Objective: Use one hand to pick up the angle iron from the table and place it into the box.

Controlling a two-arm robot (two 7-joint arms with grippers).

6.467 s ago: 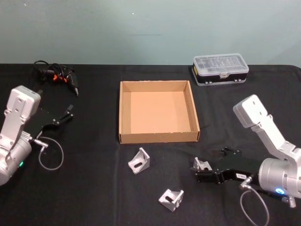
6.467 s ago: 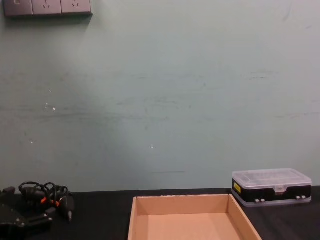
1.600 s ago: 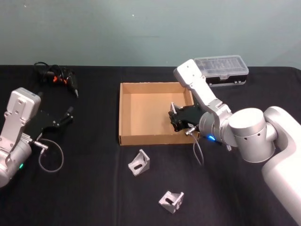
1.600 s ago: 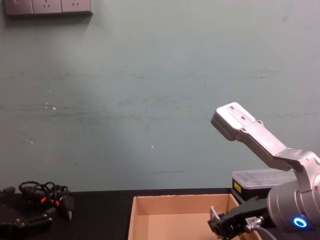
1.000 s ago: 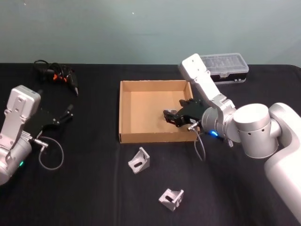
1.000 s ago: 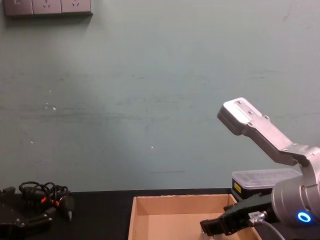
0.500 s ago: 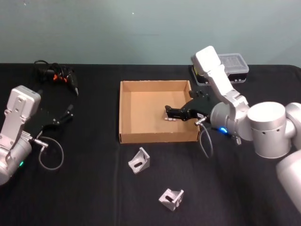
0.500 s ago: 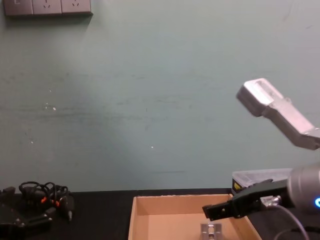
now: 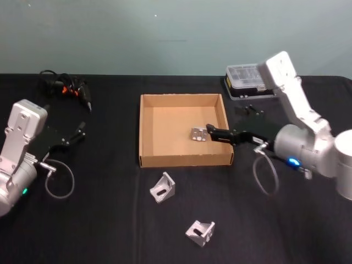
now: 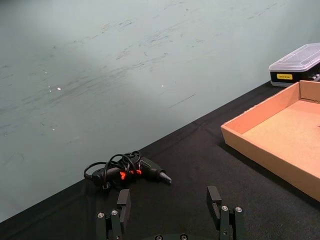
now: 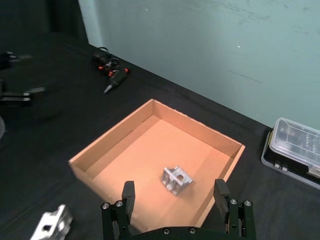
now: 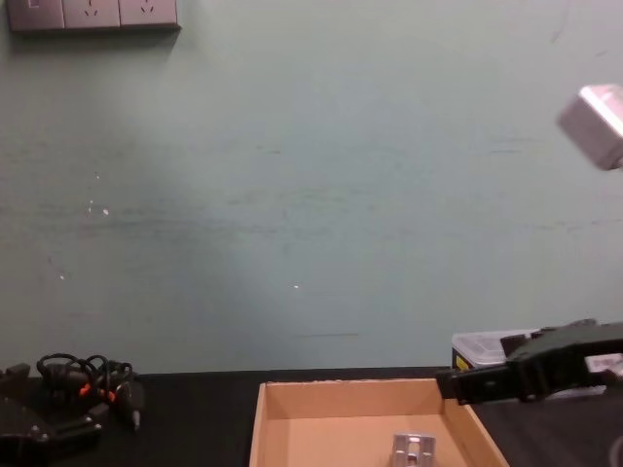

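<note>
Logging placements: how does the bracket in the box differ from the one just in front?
The boxed bracket lies on the box floor near the right wall; the front bracket sits on the black table. The first is beside the open right gripper; the second is away from it. Both are silvery.

This looks like a robot lab or a workshop. A black worktop (image 9: 110,231) stands against a plain pale green wall (image 12: 292,195) with power sockets (image 12: 92,14) up high. A clear-lidded parts case (image 9: 245,77), a black tool with tangled cables (image 9: 66,87) and small metal brackets (image 9: 163,187) lie on it.
</note>
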